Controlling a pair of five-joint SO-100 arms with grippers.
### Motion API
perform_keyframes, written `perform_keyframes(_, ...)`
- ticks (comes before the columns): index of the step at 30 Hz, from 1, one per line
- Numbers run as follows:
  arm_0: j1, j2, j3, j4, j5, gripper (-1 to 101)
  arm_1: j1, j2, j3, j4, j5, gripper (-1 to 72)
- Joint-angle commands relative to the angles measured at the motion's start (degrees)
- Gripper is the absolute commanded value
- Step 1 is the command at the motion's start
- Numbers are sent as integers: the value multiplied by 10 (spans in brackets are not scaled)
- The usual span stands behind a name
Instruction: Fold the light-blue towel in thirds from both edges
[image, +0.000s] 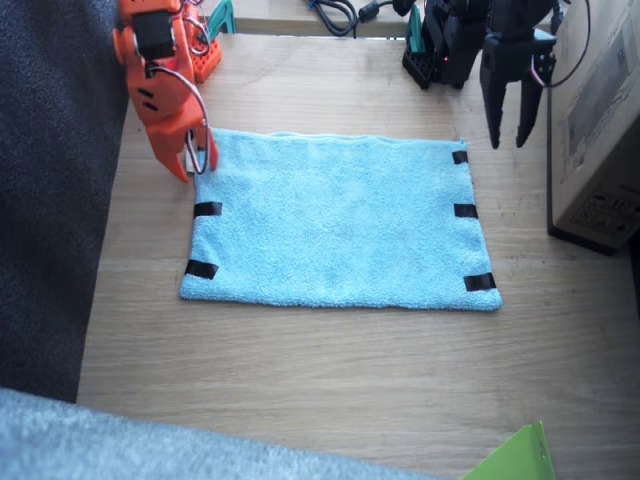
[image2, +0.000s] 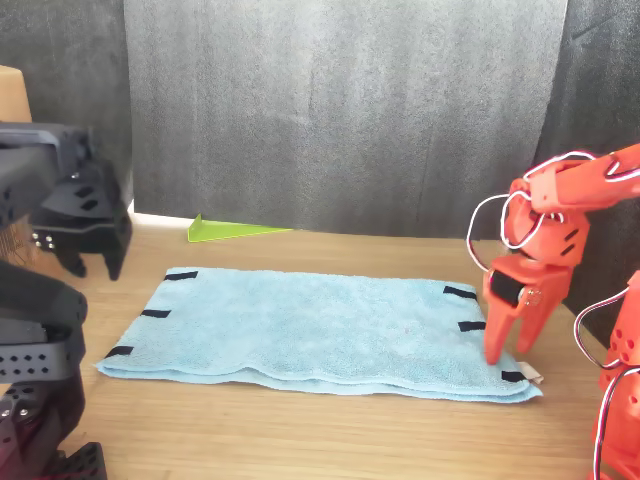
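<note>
The light-blue towel (image: 340, 220) (image2: 320, 325) lies spread flat on the wooden table. Black tape strips mark both short sides, such as one strip (image: 208, 209) on one side and another strip (image: 465, 210) on the other. My right gripper (image: 197, 168) (image2: 509, 352), orange, points down at the towel's far corner on its side, jaws slightly apart, and covers the third strip there. A small white tag (image2: 534, 378) sticks out at that corner. My left gripper (image: 509, 135) (image2: 93, 266), black, hangs open above the bare table just beyond the opposite far corner.
A cardboard box (image: 598, 130) stands beside the left arm. A green sheet (image: 515, 458) (image2: 236, 230) lies at the table's edge. Pale grey-blue fleecy fabric (image: 150, 445) and dark cloth (image: 50, 200) border the table. Cables (image: 335, 12) lie at the far edge.
</note>
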Motion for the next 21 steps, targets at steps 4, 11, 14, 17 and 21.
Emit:
perform_keyframes(4,2,23,5,2,11,220,22,-28,-27,-10,10,258)
perform_keyframes(11,-31,-16,3,-4,18,211,26,-35,-28,-11,12,249)
perform_keyframes(14,-48,-51,-8,-4,20,227,27,-35,-28,-9,14,249)
perform_keyframes(17,-57,-94,-23,-5,17,260,29,-33,-27,-7,14,249)
perform_keyframes(21,-55,-162,-47,-10,18,276,31,-30,-25,-4,15,251)
